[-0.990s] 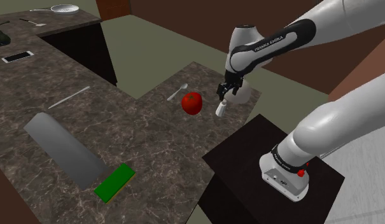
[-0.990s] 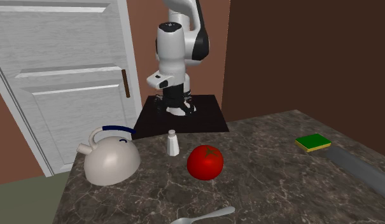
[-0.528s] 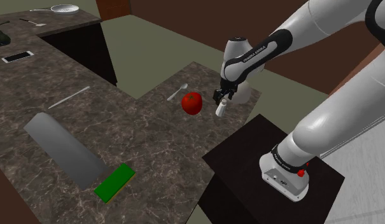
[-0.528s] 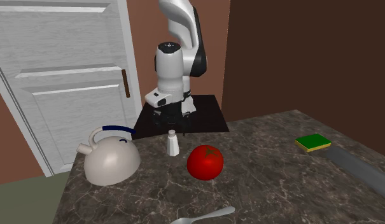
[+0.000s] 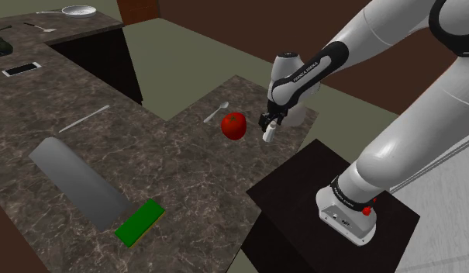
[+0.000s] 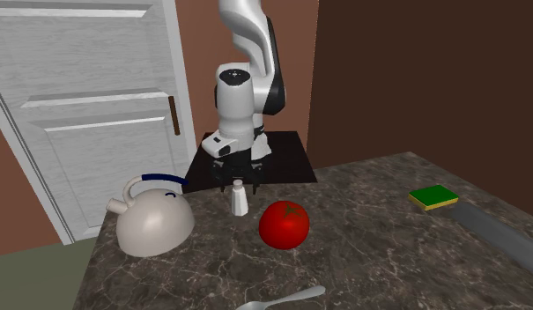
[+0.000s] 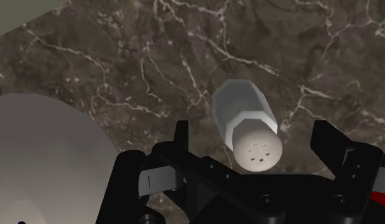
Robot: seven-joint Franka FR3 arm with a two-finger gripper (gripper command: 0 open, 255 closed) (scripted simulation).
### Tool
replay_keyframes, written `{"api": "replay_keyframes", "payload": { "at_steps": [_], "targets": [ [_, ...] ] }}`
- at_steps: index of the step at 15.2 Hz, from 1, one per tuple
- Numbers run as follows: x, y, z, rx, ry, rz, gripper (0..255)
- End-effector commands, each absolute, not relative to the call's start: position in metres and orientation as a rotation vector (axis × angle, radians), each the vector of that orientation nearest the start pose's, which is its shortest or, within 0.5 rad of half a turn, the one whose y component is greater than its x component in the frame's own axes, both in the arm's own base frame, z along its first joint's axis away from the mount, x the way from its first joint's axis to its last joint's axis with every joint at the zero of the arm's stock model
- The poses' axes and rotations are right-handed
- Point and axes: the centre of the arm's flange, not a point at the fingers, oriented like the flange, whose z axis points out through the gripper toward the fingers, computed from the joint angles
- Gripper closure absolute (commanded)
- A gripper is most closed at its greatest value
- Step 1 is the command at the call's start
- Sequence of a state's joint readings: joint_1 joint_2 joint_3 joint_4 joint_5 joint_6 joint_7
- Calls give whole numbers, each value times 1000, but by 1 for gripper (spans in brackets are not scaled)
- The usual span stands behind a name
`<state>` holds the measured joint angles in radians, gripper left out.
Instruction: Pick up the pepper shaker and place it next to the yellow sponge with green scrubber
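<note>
The pepper shaker (image 6: 240,199) is a small white faceted pot with a holed cap, standing upright on the dark marble counter (image 6: 379,255) between a kettle and a tomato. My black gripper (image 6: 239,180) hangs open just above it. In the wrist view the shaker (image 7: 247,125) stands between the two fingers (image 7: 180,137), which do not touch it. From the shoulder view the gripper (image 5: 267,124) covers the shaker's (image 5: 267,135) top. The sponge (image 5: 140,222), green on top with a yellow edge, lies far off near the counter's front edge, and at the second exterior view's right (image 6: 433,197).
A grey-white kettle (image 6: 153,217) with a blue handle stands close beside the shaker, and a red tomato (image 6: 285,224) on its other side. A spoon (image 5: 216,113) lies past the tomato. A long grey slab (image 5: 79,182) lies by the sponge. The black stand (image 5: 333,209) borders the counter.
The arm has lowered the open gripper down to the shaker's top. The shaker, tomato and sponge have not moved.
</note>
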<state>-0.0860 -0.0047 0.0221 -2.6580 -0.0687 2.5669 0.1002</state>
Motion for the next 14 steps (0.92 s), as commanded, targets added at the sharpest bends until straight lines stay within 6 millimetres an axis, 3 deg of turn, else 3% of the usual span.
{"api": "replay_keyframes", "payload": {
  "at_steps": [1,3,4,14],
  "targets": [
    [412,-25,234,-3171,166,136,0],
    [412,-25,235,-3171,166,136,0],
    [412,-25,235,-3171,166,136,255],
    [412,-25,240,-3171,166,136,255]
  ]
}}
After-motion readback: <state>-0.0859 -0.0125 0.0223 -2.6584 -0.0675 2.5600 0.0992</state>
